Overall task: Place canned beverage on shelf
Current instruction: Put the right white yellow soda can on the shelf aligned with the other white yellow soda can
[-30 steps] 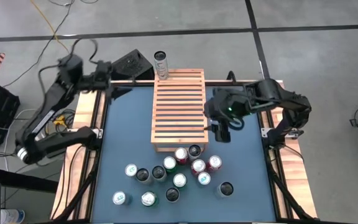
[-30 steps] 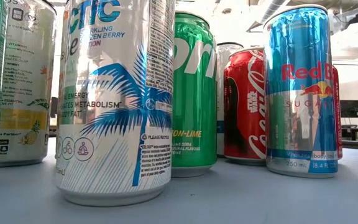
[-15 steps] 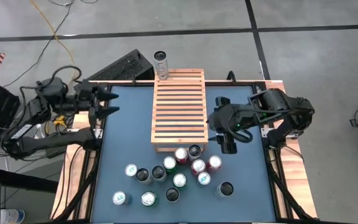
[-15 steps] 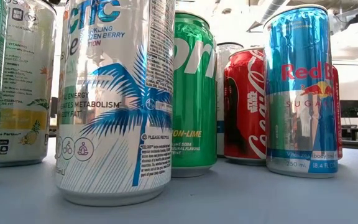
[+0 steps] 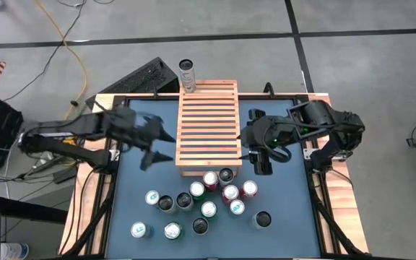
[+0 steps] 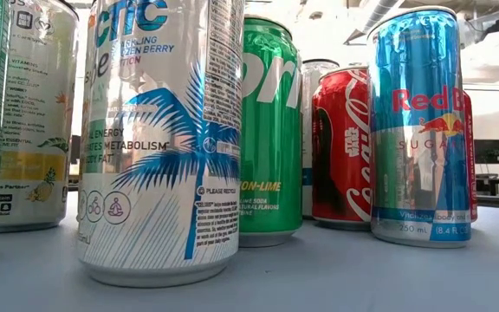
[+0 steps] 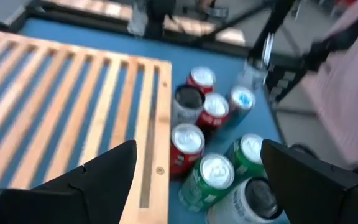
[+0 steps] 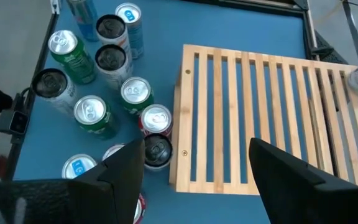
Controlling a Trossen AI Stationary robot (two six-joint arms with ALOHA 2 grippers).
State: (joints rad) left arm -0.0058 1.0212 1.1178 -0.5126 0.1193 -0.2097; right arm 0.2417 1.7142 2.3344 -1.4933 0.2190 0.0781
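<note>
Shelf (image 5: 207,128) is sitting in the upper middle of the high view, long side running up the frame, on the blue table (image 5: 287,209). You are looking at one can (image 5: 187,75) already standing upright at its upper left corner, silver with a dark top.

Your left gripper (image 5: 157,146) is hanging over the table just left of the shelf, at mid-height of the frame, fingers spread apart and holding nothing. Its wrist view is showing the two dark fingers (image 7: 101,180) wide at the lower edge, with the shelf's slats (image 7: 67,118) on the left and the can cluster (image 7: 213,149) in the centre.

Your right gripper (image 5: 260,160) is hovering just right of the shelf's lower right corner, above the cluster. Its fingers (image 8: 129,168) are standing apart too, with nothing between them; its wrist view is showing the shelf (image 8: 260,118) on the right and cans (image 8: 98,81) on the left.

The cluster (image 5: 201,202) is standing in the lower middle of the high view, just below the shelf's near edge: red, green, white and dark-topped cans, all upright, the nearest two close against the shelf's edge.

In the low view you are seeing a white palm-print can (image 6: 163,139) at centre left, a green one (image 6: 271,130) behind it, a red one (image 6: 340,143) and a tall blue one (image 6: 420,130) at right.
</note>
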